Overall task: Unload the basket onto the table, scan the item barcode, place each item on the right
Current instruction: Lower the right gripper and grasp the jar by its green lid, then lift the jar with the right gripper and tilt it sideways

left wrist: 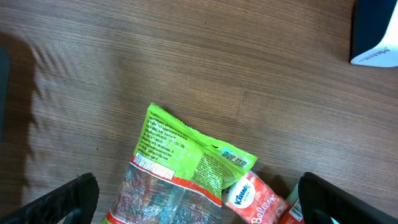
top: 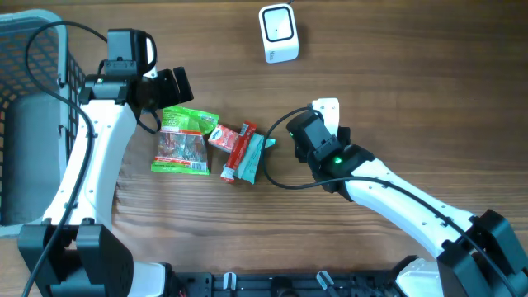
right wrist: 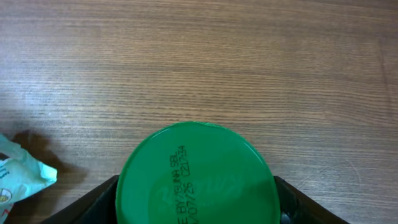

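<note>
About midway back on the bench, right of centre, at the right gripper: stands wide apart, yet lies against both sides of a green-lidded pot, so grips it by the lid. Shows black date print across that lid, turned up to the wrist camera. Hides the pot's body and any barcode behind lid and gripper. Keeps the pot near the middle of the bench, just right of a cluster of packets and well short of the far edge.

Just left of the pot, in the cluster: a teal pack, then a red stick touching it, then a red tissue pack, then a green bag touched at its right corner by the tissue pack. Lies flat on the wood, all of it.

A little farther back, over the bag's far end, at the left gripper: gapes as wide as it goes and holds nothing.

Along the left edge: a mesh basket.

At the far edge, about mid-width: a white scanner, well apart from pot and packets alike.
</note>
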